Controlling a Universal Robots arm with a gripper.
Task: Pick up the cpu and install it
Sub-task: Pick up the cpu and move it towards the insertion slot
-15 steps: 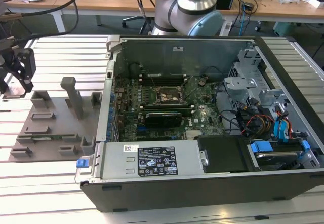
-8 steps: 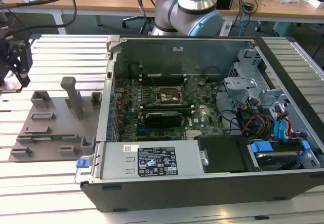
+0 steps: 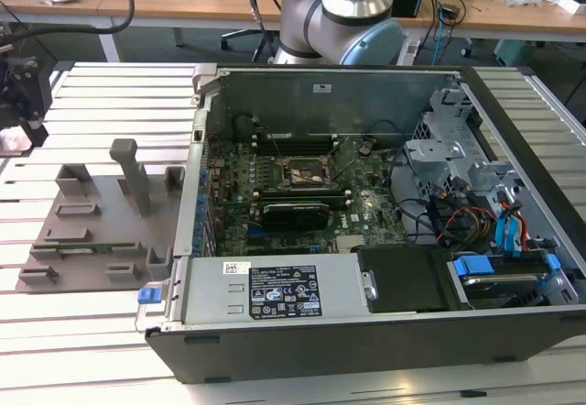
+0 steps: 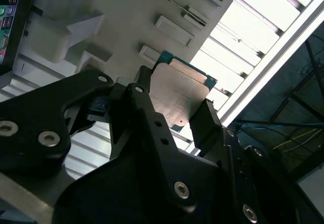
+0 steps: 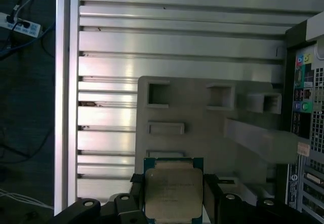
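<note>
The slatted aluminium desk [image 3: 101, 84] carries an open computer case [image 3: 366, 332], with cluttered workbenches [image 3: 513, 16] behind. Beside the case, on the exterior view's left, lies the grey holder plate [image 5: 202, 122]. My hand [image 4: 174, 113] is clamped on the cpu [image 5: 173, 193] by two opposite edges, over one edge of that plate. I'd judge this carry wants the chip level, lightly squeezed, clear of the upright post [image 3: 133, 171].

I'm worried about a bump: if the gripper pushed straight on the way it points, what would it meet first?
Probably the grey holder plate, lying straight ahead of the gripper; the cpu it clamps would touch first. The gap is hard to judge.
</note>
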